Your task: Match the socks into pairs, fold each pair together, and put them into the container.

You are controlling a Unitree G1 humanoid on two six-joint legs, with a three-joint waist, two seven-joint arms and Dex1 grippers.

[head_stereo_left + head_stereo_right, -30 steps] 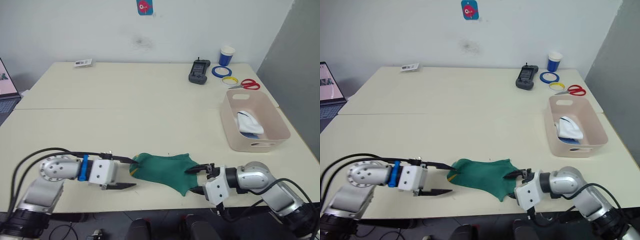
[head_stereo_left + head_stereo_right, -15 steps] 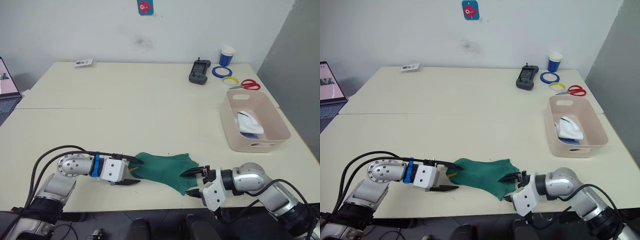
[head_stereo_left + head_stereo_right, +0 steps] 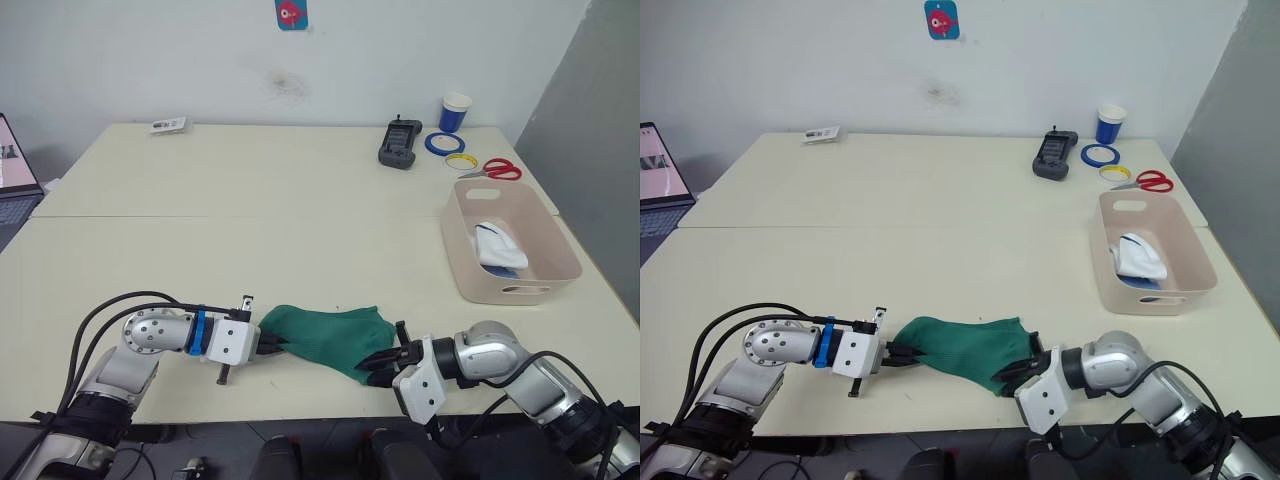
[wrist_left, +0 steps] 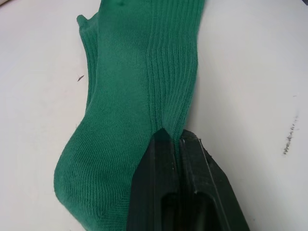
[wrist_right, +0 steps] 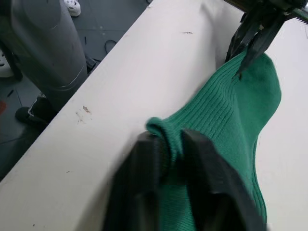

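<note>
Left gripper (image 3: 268, 345) was pinched tight on the left end of the green socks (image 3: 325, 337); its wrist view showed both fingers pressed together with ribbed fabric (image 4: 139, 96) gathered at the tips. Right gripper (image 3: 381, 361) was clamped on the right end of the same green socks, a rolled edge of fabric (image 5: 168, 132) squeezed between its fingers. Both arms lay low along the near edge of the table (image 3: 250, 220), pointing inward at each other, with the socks lying flat on the tabletop between them.

Container (image 3: 560, 262) sat at the right side of the table, well apart from the grippers, with a white and light blue bundle (image 3: 497, 247) inside it.

Far right of the table: black handheld device (image 3: 398, 144), blue-and-white paper cup (image 3: 453, 112), blue tape ring (image 3: 438, 143), yellow ring (image 3: 460, 161), red-handled scissors (image 3: 493, 168). A small card (image 3: 165, 125) lay at the far left. Laptop edge (image 3: 14, 180) at the left margin.
</note>
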